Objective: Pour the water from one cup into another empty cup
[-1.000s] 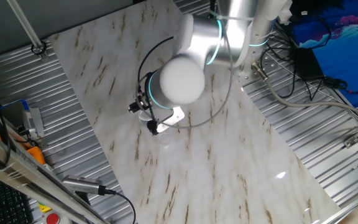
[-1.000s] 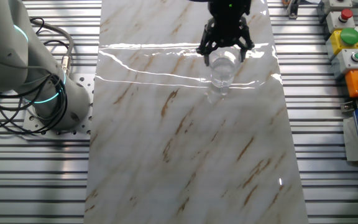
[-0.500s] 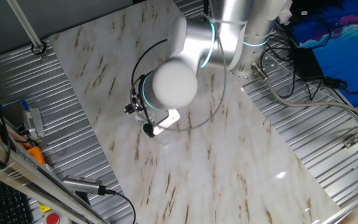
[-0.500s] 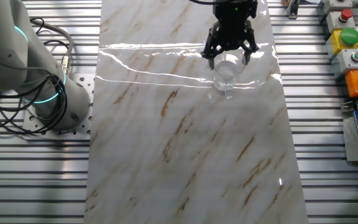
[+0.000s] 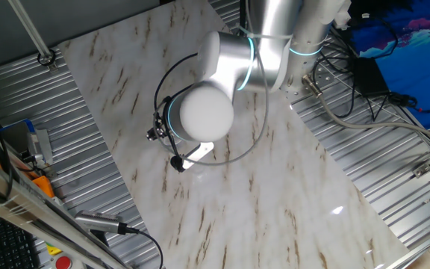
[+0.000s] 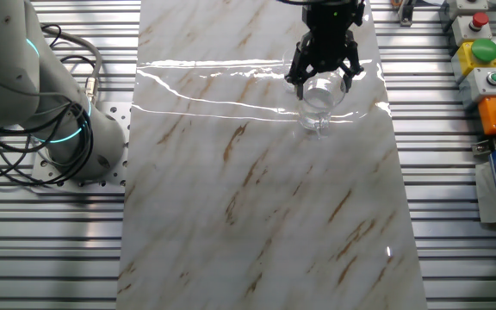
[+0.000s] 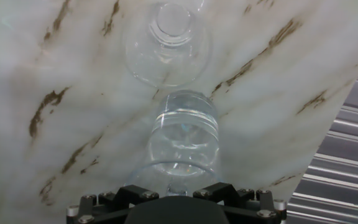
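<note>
Glass tumbler [image 7: 185, 137] between the jaws

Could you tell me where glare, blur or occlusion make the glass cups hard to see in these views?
One fixed view: the arm's white joint hides both cups. The other fixed view: bright glare streaks cross the marble table beside the black two-finger gripper, washing out the larger clear glass tumbler. Hand view: the smaller clear glass cup looks soft, its edges blending into the marble.
</note>
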You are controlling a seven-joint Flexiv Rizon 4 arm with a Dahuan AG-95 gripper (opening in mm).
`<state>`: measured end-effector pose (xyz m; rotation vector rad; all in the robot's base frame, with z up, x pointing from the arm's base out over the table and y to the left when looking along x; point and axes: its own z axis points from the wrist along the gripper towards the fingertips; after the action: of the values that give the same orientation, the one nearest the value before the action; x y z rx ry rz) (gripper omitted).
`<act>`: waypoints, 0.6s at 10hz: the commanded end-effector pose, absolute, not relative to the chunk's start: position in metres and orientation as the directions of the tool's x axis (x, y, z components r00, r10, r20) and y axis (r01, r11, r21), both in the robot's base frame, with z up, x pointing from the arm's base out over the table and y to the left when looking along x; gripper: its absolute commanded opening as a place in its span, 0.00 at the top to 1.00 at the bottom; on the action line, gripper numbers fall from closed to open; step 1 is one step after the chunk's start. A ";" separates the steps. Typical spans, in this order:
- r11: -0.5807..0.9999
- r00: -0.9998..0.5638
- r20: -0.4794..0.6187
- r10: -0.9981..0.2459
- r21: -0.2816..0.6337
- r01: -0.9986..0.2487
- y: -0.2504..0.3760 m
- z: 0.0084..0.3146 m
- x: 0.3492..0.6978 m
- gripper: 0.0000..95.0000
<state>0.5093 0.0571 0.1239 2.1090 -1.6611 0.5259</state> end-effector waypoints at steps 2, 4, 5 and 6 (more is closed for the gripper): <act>-0.213 0.225 0.532 -0.816 0.085 -0.973 0.056 0.121 0.510 1.00; -0.216 0.228 0.541 -0.809 0.087 -0.973 0.055 0.118 0.510 1.00; -0.218 0.229 0.541 -0.809 0.086 -0.972 0.053 0.116 0.510 1.00; -0.218 0.229 0.540 -0.809 0.086 -0.972 0.053 0.116 0.510 1.00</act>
<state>0.5108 0.0527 0.1140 2.1027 -1.6391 0.5414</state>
